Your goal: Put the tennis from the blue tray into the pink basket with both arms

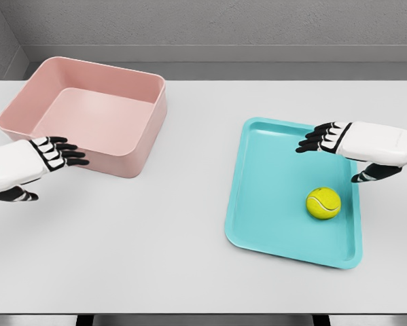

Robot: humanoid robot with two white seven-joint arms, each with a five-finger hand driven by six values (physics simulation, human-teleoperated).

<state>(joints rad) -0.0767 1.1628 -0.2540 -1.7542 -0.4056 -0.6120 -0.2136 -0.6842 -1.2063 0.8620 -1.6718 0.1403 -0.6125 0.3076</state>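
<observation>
Yellow ball (323, 203) sits on the blue tray (271, 197). Right robot hand (339, 151) hovers just above it, fingers spread, holding nothing. A bump could roll the ball off, far from the pink basket (132, 159).

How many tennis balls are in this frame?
1. The ball lies on the blue tray, toward its right side, below the right hand. None shows in the pink basket.
</observation>
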